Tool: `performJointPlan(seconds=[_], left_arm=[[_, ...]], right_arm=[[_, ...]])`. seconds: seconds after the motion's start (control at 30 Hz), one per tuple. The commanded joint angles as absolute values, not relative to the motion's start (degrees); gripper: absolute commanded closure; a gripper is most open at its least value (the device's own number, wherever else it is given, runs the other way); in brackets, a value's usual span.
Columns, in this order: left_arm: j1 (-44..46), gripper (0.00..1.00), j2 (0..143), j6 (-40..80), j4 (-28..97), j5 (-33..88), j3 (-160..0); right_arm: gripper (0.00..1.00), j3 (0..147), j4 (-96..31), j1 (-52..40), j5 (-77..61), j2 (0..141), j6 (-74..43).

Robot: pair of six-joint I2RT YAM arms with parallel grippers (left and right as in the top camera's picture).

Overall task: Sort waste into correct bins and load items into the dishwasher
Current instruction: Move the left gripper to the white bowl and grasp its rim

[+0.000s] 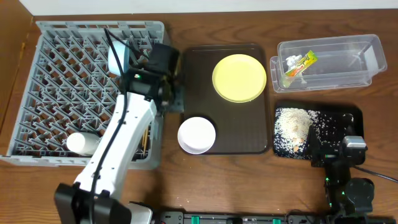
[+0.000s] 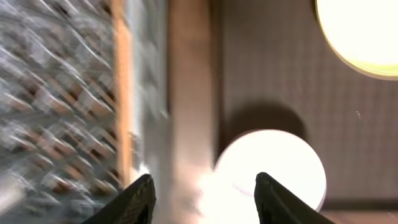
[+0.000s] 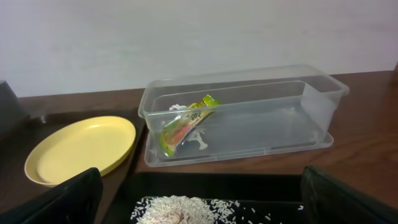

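Observation:
My left gripper [image 1: 175,102] [image 2: 205,199] hangs open and empty over the strip between the grey dishwasher rack [image 1: 62,93] [image 2: 56,112] and the brown tray. Its wrist view is motion-blurred. The white bowl [image 1: 196,134] [image 2: 273,168] lies just right of it. In the rack are a light blue bowl [image 1: 118,59], a white cup [image 1: 83,144] on its side and thin chopsticks [image 1: 145,138]. The yellow plate [image 1: 239,78] [image 2: 360,31] [image 3: 81,149] rests on the tray. My right gripper [image 1: 329,152] [image 3: 202,199] is open above the black tray [image 1: 348,115] [image 3: 273,186] holding rice [image 1: 292,127] [image 3: 180,208].
The dark brown serving tray [image 1: 249,134] sits mid-table under the plate and white bowl. The clear tub [image 1: 336,62] [image 3: 261,118] at back right holds the crumpled wrapper [image 1: 300,64] [image 3: 186,127]. A wall runs behind the table. Rice grains lie in the black tray at right.

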State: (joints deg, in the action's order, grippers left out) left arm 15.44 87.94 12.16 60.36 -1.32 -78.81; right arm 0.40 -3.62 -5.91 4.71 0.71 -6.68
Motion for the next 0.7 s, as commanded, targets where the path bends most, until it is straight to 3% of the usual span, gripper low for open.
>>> performJointPlan(seconds=[0.0, 0.27, 0.4, 0.6, 0.67], left_arm=[[15.62, 0.49, 90.00, 17.91, 59.51, 8.36, -71.42], [15.62, 0.50, 90.26, 20.27, 42.68, 12.86, -52.69], [15.62, 0.66, 90.26, 20.91, 36.42, 17.52, -48.14], [16.08, 0.81, 90.24, 20.91, 30.55, 24.67, -48.12], [16.58, 0.92, 90.24, 20.86, 29.43, 23.88, -48.10]], right_arm=[[0.01, 0.32, -3.81, -5.58, 4.89, 0.49, -5.91], [0.01, 0.32, -3.81, -5.58, 4.89, 0.49, -5.91], [0.01, 0.32, -3.81, -5.58, 4.89, 0.49, -5.91], [0.01, 0.32, -3.81, -5.58, 4.89, 0.49, -5.91], [0.01, 0.32, -3.81, -5.58, 4.89, 0.49, -5.91]])
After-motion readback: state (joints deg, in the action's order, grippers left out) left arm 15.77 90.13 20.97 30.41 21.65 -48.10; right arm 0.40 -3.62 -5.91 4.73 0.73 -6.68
